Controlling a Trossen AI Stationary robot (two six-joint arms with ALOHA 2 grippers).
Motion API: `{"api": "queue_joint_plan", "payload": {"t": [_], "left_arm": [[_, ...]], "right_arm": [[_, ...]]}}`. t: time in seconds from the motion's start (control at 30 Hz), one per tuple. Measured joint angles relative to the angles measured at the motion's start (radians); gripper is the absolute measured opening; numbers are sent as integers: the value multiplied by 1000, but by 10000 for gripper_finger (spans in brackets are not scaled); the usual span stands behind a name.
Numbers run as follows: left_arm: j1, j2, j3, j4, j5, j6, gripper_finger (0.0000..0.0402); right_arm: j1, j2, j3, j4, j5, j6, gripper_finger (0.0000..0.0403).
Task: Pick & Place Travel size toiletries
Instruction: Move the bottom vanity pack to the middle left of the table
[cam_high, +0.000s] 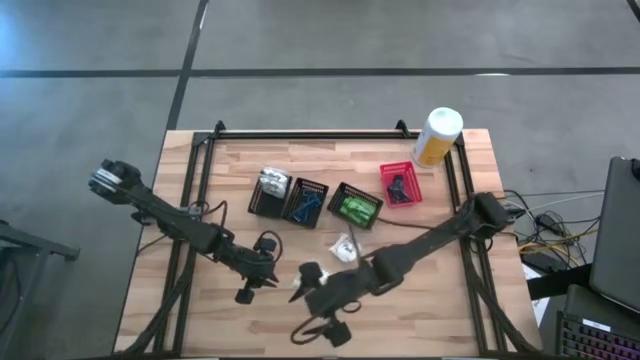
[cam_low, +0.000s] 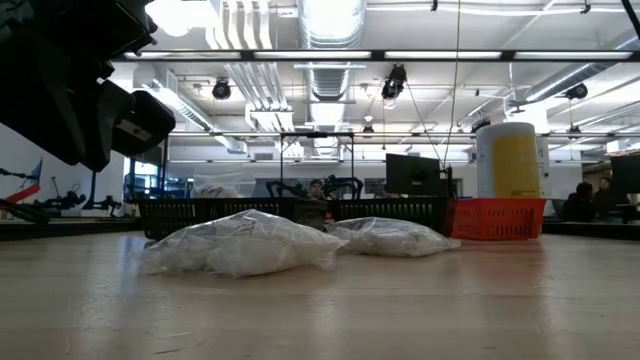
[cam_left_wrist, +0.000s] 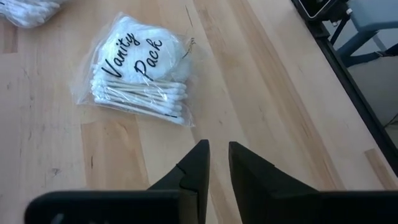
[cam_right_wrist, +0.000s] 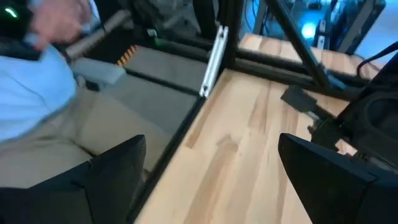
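Observation:
A clear bag of cotton swabs and pads marked "Vanity Pack" (cam_left_wrist: 140, 71) lies flat on the wood just ahead of my left gripper (cam_left_wrist: 218, 163), whose fingers are almost together with nothing between them. A second clear-wrapped lump (cam_left_wrist: 28, 9) lies farther off; both bags (cam_low: 245, 245) (cam_low: 390, 237) show in the low view. My left gripper (cam_high: 262, 275) hovers near the table's front. My right gripper (cam_right_wrist: 211, 180) (cam_high: 310, 290) stands wide open and empty beside it, above the wood.
At the back stand three black baskets (cam_high: 305, 200) and a red one (cam_high: 400, 185), holding a white lump, dark sachets and green packets (cam_high: 355, 207). A white-and-yellow canister (cam_high: 437, 135) stands far right. A person (cam_right_wrist: 43, 93) sits beyond the table's edge.

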Motion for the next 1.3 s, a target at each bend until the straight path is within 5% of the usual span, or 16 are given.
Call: {"api": "queue_joint_plan", "payload": {"t": [0.3, 0.47, 0.6, 0.9, 1.1, 1.3], "left_arm": [[-2, 0, -1, 7, 0, 2, 63], [-1, 0, 1, 36, -3, 4, 63], [5, 20, 22, 36, -5, 0, 63], [24, 167, 163, -19, 3, 24, 63], [27, 266, 237, -46, -28, 102, 65], [28, 311, 270, -55, -116, 134, 101]], "right_arm": [[-8, -338, -524, 425, 2, 20, 364], [-12, -516, -717, 409, 12, 14, 363], [-13, -609, -807, 251, 62, 38, 364], [-17, -824, -940, 198, 89, 29, 364], [-18, -968, -1066, 226, 117, 67, 364], [-19, -977, -1131, 296, 117, 62, 364]]}}
